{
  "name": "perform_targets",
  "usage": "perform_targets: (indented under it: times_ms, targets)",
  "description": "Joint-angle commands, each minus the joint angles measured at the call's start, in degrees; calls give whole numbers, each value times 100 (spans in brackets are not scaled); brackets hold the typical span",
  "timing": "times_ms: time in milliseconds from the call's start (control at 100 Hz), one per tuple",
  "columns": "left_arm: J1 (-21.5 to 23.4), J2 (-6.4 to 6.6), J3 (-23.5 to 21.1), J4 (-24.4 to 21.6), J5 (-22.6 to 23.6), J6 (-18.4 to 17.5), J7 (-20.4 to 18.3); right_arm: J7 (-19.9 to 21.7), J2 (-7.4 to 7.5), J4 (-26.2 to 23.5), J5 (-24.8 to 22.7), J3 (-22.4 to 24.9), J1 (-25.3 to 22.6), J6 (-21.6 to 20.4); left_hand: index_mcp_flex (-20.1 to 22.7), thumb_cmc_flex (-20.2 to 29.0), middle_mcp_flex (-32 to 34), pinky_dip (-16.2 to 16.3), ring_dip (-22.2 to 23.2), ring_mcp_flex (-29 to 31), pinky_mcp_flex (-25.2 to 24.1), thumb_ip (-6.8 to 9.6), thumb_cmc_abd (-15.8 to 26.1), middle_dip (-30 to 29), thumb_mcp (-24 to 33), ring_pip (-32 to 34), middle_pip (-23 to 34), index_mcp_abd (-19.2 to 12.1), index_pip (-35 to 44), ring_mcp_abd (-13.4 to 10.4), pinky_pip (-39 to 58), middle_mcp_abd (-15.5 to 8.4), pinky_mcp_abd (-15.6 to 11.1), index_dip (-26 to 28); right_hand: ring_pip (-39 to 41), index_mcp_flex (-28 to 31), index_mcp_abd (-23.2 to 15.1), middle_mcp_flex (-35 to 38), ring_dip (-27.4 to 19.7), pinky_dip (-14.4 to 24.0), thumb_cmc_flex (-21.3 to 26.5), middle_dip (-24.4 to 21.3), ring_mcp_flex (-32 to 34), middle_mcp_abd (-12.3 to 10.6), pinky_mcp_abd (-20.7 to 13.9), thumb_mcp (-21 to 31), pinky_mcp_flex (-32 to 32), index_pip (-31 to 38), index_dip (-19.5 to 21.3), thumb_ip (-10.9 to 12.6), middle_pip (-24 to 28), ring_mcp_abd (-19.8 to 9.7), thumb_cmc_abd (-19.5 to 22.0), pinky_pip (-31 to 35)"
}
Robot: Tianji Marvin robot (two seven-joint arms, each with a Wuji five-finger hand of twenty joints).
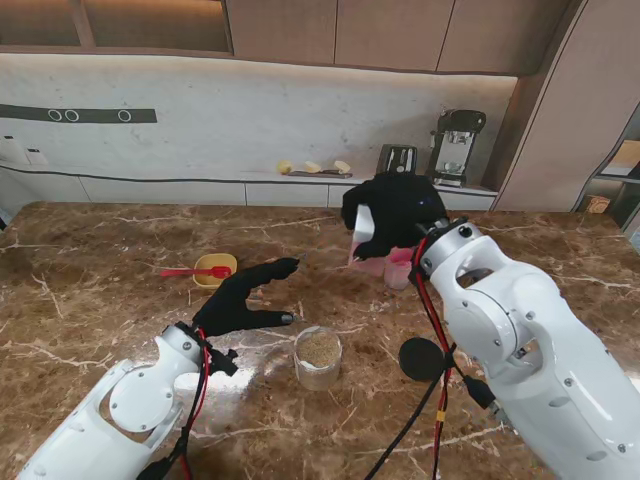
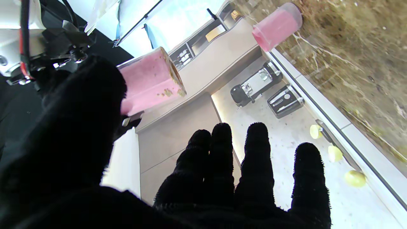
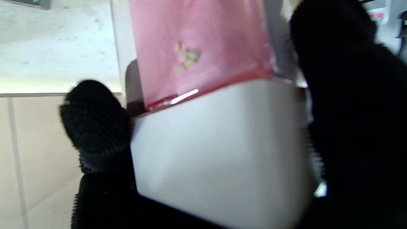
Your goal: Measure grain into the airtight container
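Bright, even light; blurry right-wrist close-up.

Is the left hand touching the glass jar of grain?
Apart. The stand view shows bare table between the left hand and the glass jar.

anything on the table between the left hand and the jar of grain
No, only bare marble lies between the left hand and the glass jar, as the stand view shows.

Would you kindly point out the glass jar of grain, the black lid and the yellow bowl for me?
glass jar of grain (image 1: 318, 358): stand view, on its clear side wall.
black lid (image 1: 421, 358): stand view, centre of its top face.
yellow bowl (image 1: 213, 262): stand view, on its far rim.
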Motion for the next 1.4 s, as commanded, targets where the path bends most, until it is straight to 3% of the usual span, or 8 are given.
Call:
perform_targets:
  times_ms: [0, 190, 260, 360, 640, 780, 1050, 1390]
  targets:
    - [-59, 70, -83, 46, 41, 66, -31, 3, 29, 275, -77, 162, -30, 78, 169, -253, -210, 49, -74, -192, -94, 43, 154, -47, -249, -70, -168, -1388, 3714, -343, -183, -464, -63, 109, 904, 368, 48, 817, 194, 188, 1556, 270, 770, -965, -1446, 2049, 122, 737, 80, 357, 938, -550, 659, 299]
    - [-183, 104, -222, 188, 79, 113, -173, -301, 29, 933, -294, 452, 5, 164, 259, -195, -41, -224, -64, -23, 369, 110, 285, -52, -458, -34, -119, -1271, 3440, -373, -197, -434, -829, -19, 910, 361, 33, 818, 210, 207, 1552, 270, 782, -971, -1442, 2036, 124, 747, 70, 356, 931, -549, 659, 300]
    - [-214, 101, -233, 238, 105, 122, -160, -440, 26, 1236, -325, 487, 66, 231, 318, -178, 43, -522, -116, 83, 500, 132, 292, -115, -505, -21, -104, -1234, 3433, -355, 78, -426, -1012, -89, 906, 361, 33, 819, 209, 212, 1554, 264, 780, -972, -1446, 2029, 123, 749, 65, 356, 924, -559, 658, 297]
    - [-249, 91, -217, 301, 155, 131, -117, -636, 22, 1660, -367, 506, 180, 362, 326, -198, 105, -606, -110, 154, 616, 131, 328, -120, -523, 18, -79, -1229, 3460, -328, 201, -424, -1179, -86, 899, 340, 43, 813, 209, 216, 1539, 252, 781, -964, -1449, 2024, 118, 748, 51, 359, 910, -562, 696, 285]
    - [-321, 60, -128, 510, 263, 81, 36, -909, 23, 2769, -321, 333, 590, 763, 343, -196, 174, -947, -97, 238, 599, 146, 356, -158, -551, 71, -59, -1180, 3269, -290, 367, -413, -1275, -263, 866, 278, 32, 772, 211, 226, 1507, 257, 755, -974, -1463, 1992, 110, 748, 23, 370, 889, -584, 778, 244]
    - [-334, 42, -108, 612, 248, 77, 90, -1266, -8, 3444, -159, 87, 864, 908, 370, -208, 222, -1191, -104, 361, 751, 152, 396, -180, -568, 102, -52, -1180, 3238, -255, 404, -383, -1540, -331, 844, 228, 21, 738, 218, 229, 1478, 262, 736, -977, -1474, 1969, 98, 744, 4, 380, 874, -610, 858, 211]
    - [-319, 29, -143, 696, 246, 76, 140, -1786, -73, 4465, 159, -364, 1313, 1073, 391, -171, 241, -1376, -134, 353, 681, 182, 457, -203, -610, 87, -61, -1195, 3251, -258, 472, -398, -1420, -349, 802, 170, -19, 695, 232, 238, 1436, 265, 701, -990, -1500, 1908, 77, 740, -42, 399, 851, -669, 970, 146]
    - [-233, 19, -175, 653, 241, 139, 188, -2328, -201, 5118, 580, -529, 1444, 1425, 394, -157, 263, -1480, -152, 360, 669, 216, 534, -213, -643, 81, -73, -1205, 3250, -272, 536, -418, -1293, -356, 725, 63, -14, 618, 247, 258, 1374, 244, 629, -981, -1515, 1858, 24, 746, -131, 432, 799, -714, 1138, -33]
